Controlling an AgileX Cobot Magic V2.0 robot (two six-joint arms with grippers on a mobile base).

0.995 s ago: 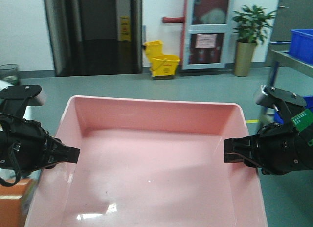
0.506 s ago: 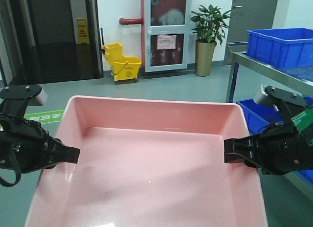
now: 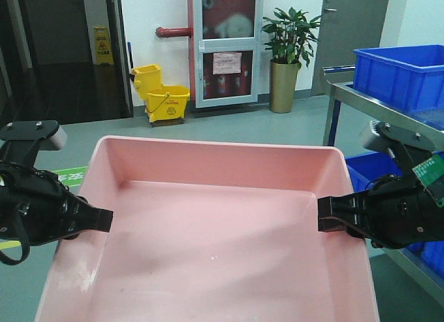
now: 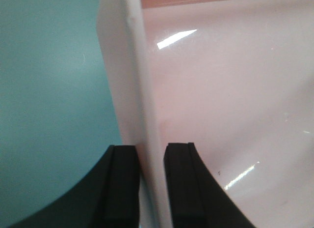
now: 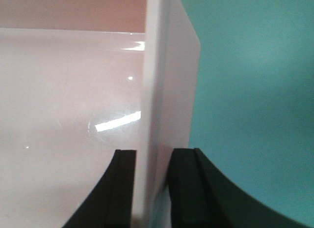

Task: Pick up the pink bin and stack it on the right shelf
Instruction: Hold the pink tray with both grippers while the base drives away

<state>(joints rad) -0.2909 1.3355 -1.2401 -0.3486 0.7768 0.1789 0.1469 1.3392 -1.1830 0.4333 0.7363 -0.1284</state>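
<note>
The pink bin (image 3: 215, 239) fills the lower middle of the front view, held off the floor between both arms. My left gripper (image 3: 104, 220) is shut on the bin's left wall. In the left wrist view (image 4: 151, 149) one finger is outside and one inside the wall (image 4: 132, 80). My right gripper (image 3: 326, 223) is shut on the bin's right wall. The right wrist view (image 5: 154, 154) shows that wall (image 5: 167, 80) pinched between its fingers. The right shelf (image 3: 416, 122) is a grey metal unit at the right edge, beyond my right arm.
A blue crate (image 3: 399, 72) sits on the shelf top and another blue crate (image 3: 361, 171) sits on its lower level. A yellow mop bucket (image 3: 161, 96), a potted plant (image 3: 286, 51) and a doorway stand at the far wall. The floor is green-grey.
The room has slid left in the front view: the mop bucket and plant moved left and the shelf with blue crates came into view at right. Both grippers still hold the bin the same way.
</note>
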